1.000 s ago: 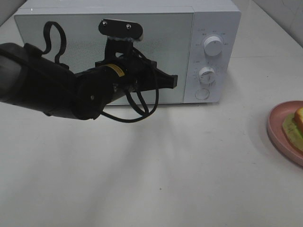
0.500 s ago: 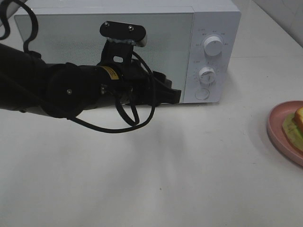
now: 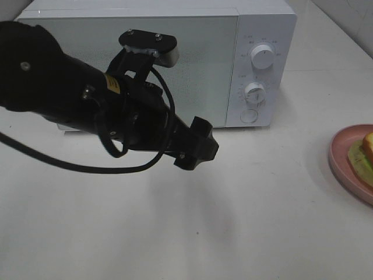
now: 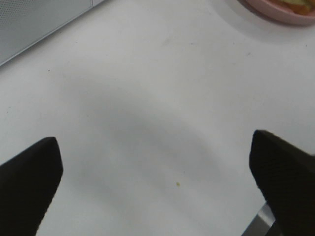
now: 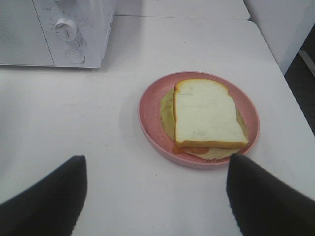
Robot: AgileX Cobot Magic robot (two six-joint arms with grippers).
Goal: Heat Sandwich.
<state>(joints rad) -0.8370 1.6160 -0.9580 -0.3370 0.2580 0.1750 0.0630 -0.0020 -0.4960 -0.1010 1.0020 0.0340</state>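
The sandwich [image 5: 206, 115] lies on a round pink plate [image 5: 152, 123], its pale bread slice on top with green and orange filling showing at the edges. My right gripper [image 5: 157, 201] hangs open just short of the plate, holding nothing. In the high view the sandwich [image 3: 366, 149] and plate [image 3: 341, 157] are cut off by the right edge. My left gripper [image 3: 197, 149] hovers over the table in front of the white microwave [image 3: 262, 35]. The left wrist view shows this gripper [image 4: 157, 189] wide open and empty, with bare table between its fingers [image 4: 29, 182].
The microwave's door [image 3: 204, 64] is shut. Two knobs [image 3: 262, 57] and a round button [image 3: 249, 115] sit on its right panel. The left arm's black cable [image 3: 116, 166] loops below the arm. White table [image 3: 233, 233] lies in front.
My left gripper has stayed open. It has drawn away from the microwave's door, moving down and toward the table's front. The plate and sandwich have not moved.
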